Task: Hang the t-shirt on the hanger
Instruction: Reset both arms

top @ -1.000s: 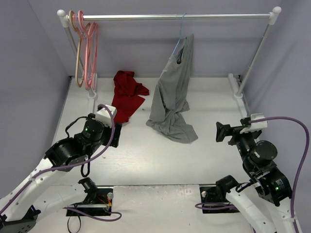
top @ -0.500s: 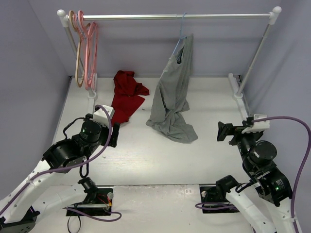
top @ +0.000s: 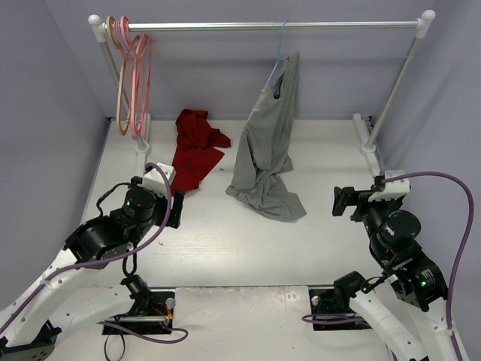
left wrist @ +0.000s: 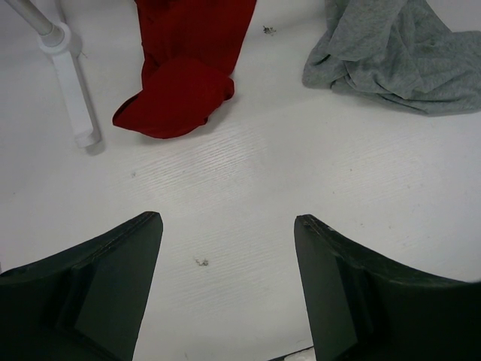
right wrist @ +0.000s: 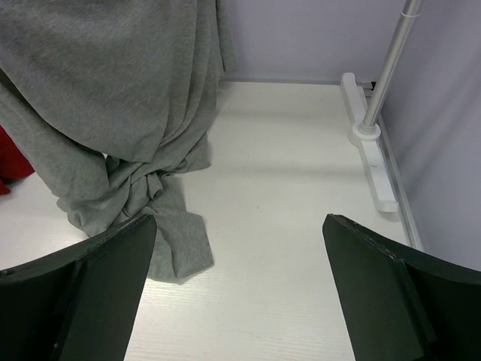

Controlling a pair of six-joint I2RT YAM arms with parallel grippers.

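Observation:
The grey t-shirt hangs bunched on one side from the pale-blue hanger, which is hooked on the rail. Its lower part pools on the table. My left gripper is open well above bare table, left of the cloth and apart from it. In the left wrist view the left gripper holds nothing, and the t-shirt lies at the upper right. My right gripper is open to the right of the shirt. The right wrist view shows the right gripper empty, with the t-shirt ahead on the left.
A red garment lies crumpled left of the t-shirt. Pink hangers and a tan hanger hang at the left end of the rail. The rack's white feet stand at both sides.
The left arm drew back a little towards its base. The right gripper shifted slightly left. Both stayed open, and the t-shirt has not moved.

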